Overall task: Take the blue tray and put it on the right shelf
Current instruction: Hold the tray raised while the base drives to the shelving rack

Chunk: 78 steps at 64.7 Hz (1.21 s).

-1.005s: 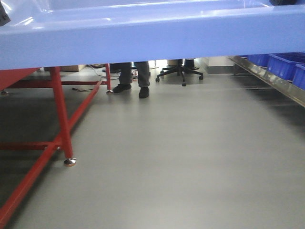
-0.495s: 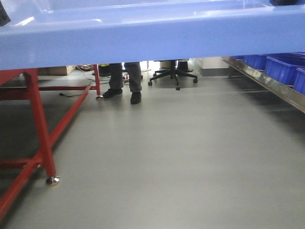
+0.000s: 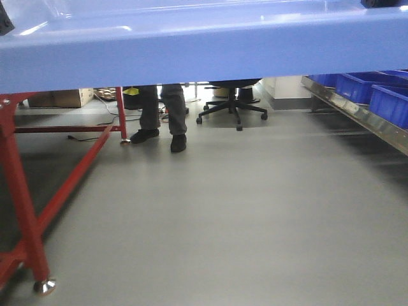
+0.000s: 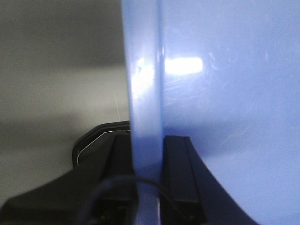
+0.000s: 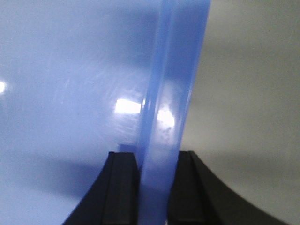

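Shifting leftward, red table leg [image 3: 24, 210] beneath blue tray [image 3: 204, 54]

My blue tray [image 3: 204, 54] runs off the top and both sides of the front view, hiding the person [image 3: 173, 108] above the thighs and the seat of the office chair [image 3: 231, 108].

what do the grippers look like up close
Both are matte black. The left gripper has two flat, squared fingers, a thin dark cable looping across its base and a pale outline on its housing. The right gripper has matching flat fingers flaring outward; no cable shows.
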{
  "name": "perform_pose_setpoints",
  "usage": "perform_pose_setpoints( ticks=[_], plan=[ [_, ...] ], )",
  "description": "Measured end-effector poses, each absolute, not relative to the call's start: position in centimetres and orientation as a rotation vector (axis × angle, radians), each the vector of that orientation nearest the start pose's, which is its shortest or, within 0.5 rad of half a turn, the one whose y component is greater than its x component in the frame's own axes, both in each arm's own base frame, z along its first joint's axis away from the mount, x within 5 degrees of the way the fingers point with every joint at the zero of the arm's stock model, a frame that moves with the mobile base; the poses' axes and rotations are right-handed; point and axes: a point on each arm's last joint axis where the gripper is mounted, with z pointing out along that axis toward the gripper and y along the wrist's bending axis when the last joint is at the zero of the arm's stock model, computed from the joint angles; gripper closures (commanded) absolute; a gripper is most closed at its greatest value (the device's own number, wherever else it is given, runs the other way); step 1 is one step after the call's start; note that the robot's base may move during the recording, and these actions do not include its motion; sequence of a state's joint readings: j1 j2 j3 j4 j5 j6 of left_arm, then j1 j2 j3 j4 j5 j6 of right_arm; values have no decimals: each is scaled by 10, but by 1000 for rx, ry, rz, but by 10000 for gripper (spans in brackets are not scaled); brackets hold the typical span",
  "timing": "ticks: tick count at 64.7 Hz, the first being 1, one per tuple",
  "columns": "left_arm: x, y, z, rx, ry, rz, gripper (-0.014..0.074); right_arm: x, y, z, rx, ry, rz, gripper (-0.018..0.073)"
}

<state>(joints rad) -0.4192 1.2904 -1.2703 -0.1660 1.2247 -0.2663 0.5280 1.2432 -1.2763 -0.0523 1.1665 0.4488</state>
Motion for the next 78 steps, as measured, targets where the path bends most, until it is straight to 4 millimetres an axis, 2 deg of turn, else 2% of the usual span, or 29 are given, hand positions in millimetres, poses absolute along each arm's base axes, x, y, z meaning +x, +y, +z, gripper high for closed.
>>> perform_pose_setpoints(
  ticks=[78],
  plan=[
    [217,-112,361,179,2775,-415,645,207,116,376,-117,2638,270,502]
  ],
)
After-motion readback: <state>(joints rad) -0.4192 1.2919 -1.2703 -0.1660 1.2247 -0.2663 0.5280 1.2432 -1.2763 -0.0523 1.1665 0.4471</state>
